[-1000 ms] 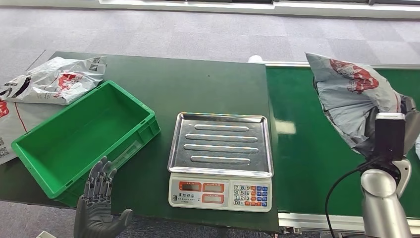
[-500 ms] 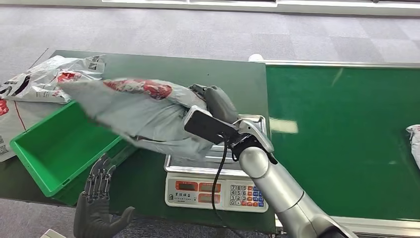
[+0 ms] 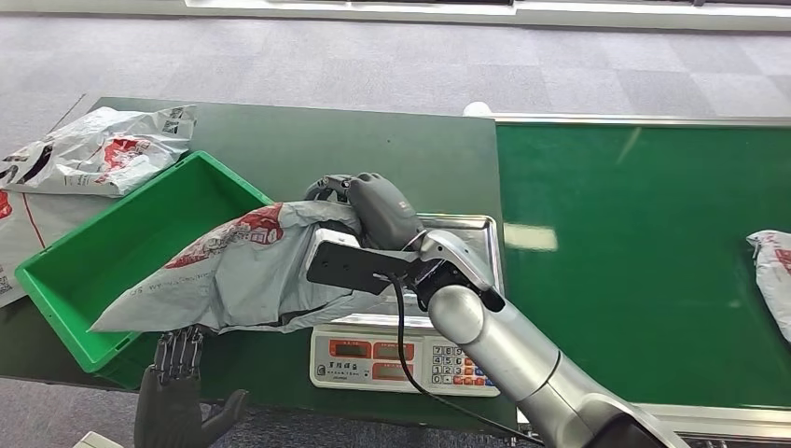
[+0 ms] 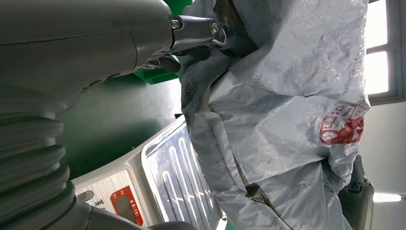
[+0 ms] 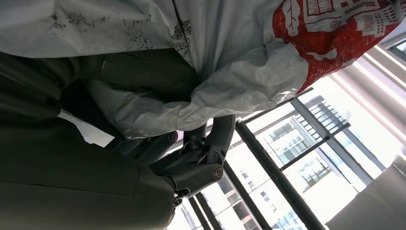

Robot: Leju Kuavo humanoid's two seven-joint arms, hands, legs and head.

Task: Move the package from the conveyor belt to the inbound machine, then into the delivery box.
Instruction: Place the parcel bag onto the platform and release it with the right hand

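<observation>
Grey plastic film forms the package [image 3: 242,271], a soft mailing bag with a red print. It hangs from the right hand [image 3: 373,210], whose fingers are closed around one bunched end. The bag's held end lies over the left part of the scale [image 3: 466,280], the inbound machine; its free end droops across the near corner of the green box [image 3: 103,261].

Handling judgement: the bag sags and creases under its own weight, so the contents appear light and pliable. The film is likely slippery. A grip on gathered material, as here, is more secure than one on a flat face. The loose tail will trail and may catch on the box rim or the scale tray.

The left hand [image 3: 177,397] sits below the table's near edge, under the bag's tail, fingers extended upward, holding nothing.

More bags [image 3: 103,149] lie beyond the box. Another bag [image 3: 772,271] rests at the far right of the conveyor belt [image 3: 634,233].
</observation>
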